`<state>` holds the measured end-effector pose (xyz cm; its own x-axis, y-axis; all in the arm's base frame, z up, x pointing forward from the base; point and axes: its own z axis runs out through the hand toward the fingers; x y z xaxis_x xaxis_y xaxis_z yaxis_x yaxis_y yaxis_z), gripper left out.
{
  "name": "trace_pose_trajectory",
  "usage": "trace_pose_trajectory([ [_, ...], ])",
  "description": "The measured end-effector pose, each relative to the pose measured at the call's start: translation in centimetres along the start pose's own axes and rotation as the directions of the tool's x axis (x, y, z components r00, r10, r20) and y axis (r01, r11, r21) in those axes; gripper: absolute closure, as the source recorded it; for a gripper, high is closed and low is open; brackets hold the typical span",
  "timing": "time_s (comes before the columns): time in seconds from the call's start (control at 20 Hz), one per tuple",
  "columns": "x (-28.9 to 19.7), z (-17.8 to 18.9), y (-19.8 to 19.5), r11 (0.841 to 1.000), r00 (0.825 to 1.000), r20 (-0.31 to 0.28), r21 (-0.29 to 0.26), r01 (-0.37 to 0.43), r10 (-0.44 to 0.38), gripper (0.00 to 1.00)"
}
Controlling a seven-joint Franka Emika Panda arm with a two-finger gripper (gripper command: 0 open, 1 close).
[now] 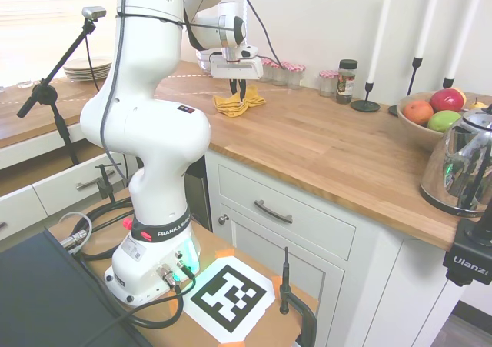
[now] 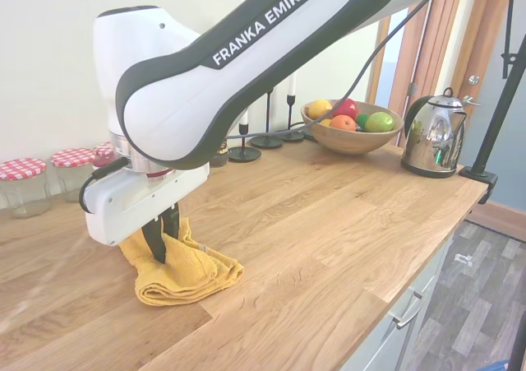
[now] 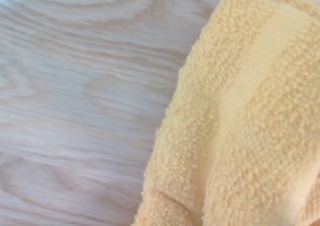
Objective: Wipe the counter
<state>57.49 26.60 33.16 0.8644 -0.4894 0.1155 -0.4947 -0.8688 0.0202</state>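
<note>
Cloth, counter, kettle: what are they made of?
Cloth: yellow looped terry, probably cotton; nubby pile shows in the wrist view. Counter: wooden planks with visible grain, smooth low-sheen finish. Kettle: polished metal, mirror reflections; handle material unclear.

Bright daylight, window glare overexposed; wrist view blurred.

I see a mustard-yellow terry cloth on the warm-brown planked counter; cabinet fronts are white. Jars wear red-and-white checked lids; the bowl holds orange, red, green and yellow fruit; the kettle is chrome.
</note>
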Motion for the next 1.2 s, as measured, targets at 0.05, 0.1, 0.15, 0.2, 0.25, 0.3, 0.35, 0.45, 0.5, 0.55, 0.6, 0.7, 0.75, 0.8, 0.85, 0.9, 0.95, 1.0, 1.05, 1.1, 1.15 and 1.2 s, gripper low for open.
trace_pose_trajectory([
  [0.05, 0.1, 0.0, 0.1, 1.0, 1.0, -0.001, 0.001, -0.002, 0.002, 1.0],
  [0.1, 0.2, 0.0, 0.2, 1.0, 1.0, -0.002, 0.001, -0.005, 0.005, 1.0],
  [0.15, 0.5, 0.0, 0.5, 1.0, 1.0, -0.004, 0.001, -0.011, 0.011, 1.0],
  [0.2, 0.9, 0.1, 1.0, 1.0, 1.0, -0.006, 0.001, -0.017, 0.017, 1.0],
  [0.25, 1.4, 0.1, 1.5, 1.0, 1.0, -0.007, 0.001, -0.023, 0.023, 1.0],
  [0.3, 1.9, 0.2, 2.2, 1.0, 1.0, -0.008, 0.001, -0.029, 0.029, 1.0],
  [0.35, 2.6, 0.3, 3.0, 0.999, 0.999, -0.008, 0.001, -0.035, 0.035, 1.0],
  [0.45, 4.0, 0.5, 4.6, 0.999, 0.999, -0.005, 0.0, -0.045, 0.045, 1.0],
  [0.5, 4.6, 0.6, 5.4, 0.999, 0.999, -0.004, -0.001, -0.049, 0.049, 1.0],
  [0.55, 5.4, 0.6, 6.4, 0.998, 0.998, -0.003, 0.0, -0.055, 0.055, 1.0],
  [0.6, 6.1, 0.7, 7.2, 0.998, 0.998, 0.0, 0.003, -0.06, 0.06, 1.0],
  [0.7, 7.6, 0.9, 9.0, 0.997, 0.997, 0.008, 0.005, -0.071, 0.071, 1.0],
  [0.75, 8.4, 1.0, 10.0, 0.997, 0.997, 0.012, 0.005, -0.076, 0.076, 1.0],
  [0.8, 9.2, 1.1, 10.9, 0.997, 0.996, 0.015, 0.007, -0.083, 0.082, 1.0],
  [0.85, 9.9, 1.2, 12.0, 0.996, 0.996, 0.019, 0.01, -0.089, 0.089, 1.0],
  [0.9, 10.6, 1.3, 13.0, 0.995, 0.995, 0.022, 0.014, -0.097, 0.097, 1.0],
  [0.95, 11.3, 1.4, 14.1, 0.994, 0.994, 0.025, 0.017, -0.104, 0.104, 1.0],
  [1.0, 12.1, 1.5, 15.2, 0.993, 0.993, 0.029, 0.019, -0.113, 0.113, 1.0],
  [1.05, 12.8, 1.6, 16.3, 0.992, 0.992, 0.033, 0.021, -0.121, 0.12, 1.0],
  [1.1, 13.6, 1.6, 17.4, 0.991, 0.991, 0.037, 0.024, -0.129, 0.128, 1.0],
  [1.15, 14.3, 1.8, 18.6, 0.99, 0.99, 0.039, 0.027, -0.137, 0.136, 1.0],
  [1.2, 15.0, 1.9, 19.7, 0.989, 0.989, 0.042, 0.03, -0.145, 0.144, 1.0],
])
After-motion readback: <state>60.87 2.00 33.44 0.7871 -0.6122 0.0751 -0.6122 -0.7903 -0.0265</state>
